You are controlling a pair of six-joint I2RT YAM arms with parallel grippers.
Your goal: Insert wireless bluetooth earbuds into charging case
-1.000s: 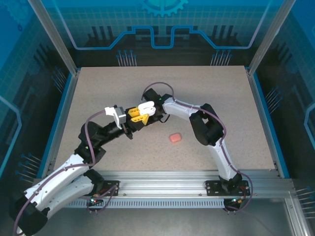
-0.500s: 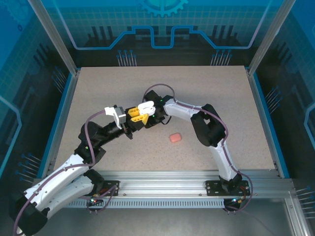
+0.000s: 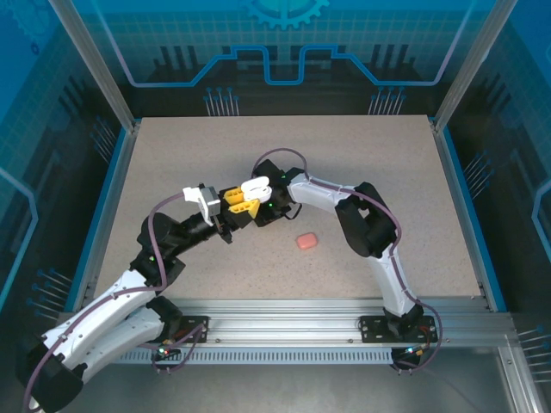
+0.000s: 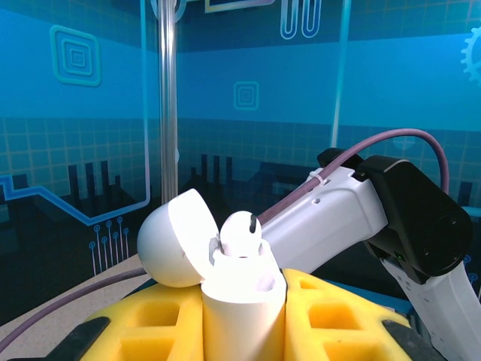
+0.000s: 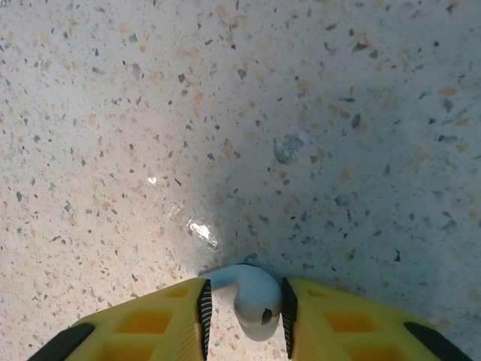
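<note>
My left gripper (image 3: pixel 242 203) is shut on an upright white charging case (image 4: pixel 242 312), clamped between its yellow fingers (image 4: pixel 143 331). The lid (image 4: pixel 173 237) hangs open to the left. One white earbud (image 4: pixel 242 233) sits in the case's left slot; the slot beside it looks empty. In the top view the open case (image 3: pixel 256 188) stands at mid-table. My right gripper (image 5: pixel 246 308) is closing on a second white earbud (image 5: pixel 254 297), at the speckled tabletop (image 5: pixel 225 113). In the top view the right gripper (image 3: pixel 267 209) is right next to the case.
A salmon-pink closed case (image 3: pixel 306 241) lies on the table to the near right of both grippers. The right arm's white link (image 4: pixel 338 218) passes close behind the held case. Blue walls and metal posts ring the table (image 3: pixel 172 155).
The right wrist has shifted slightly toward the near side, staying beside the held case. The left arm and the pink case have not moved.
</note>
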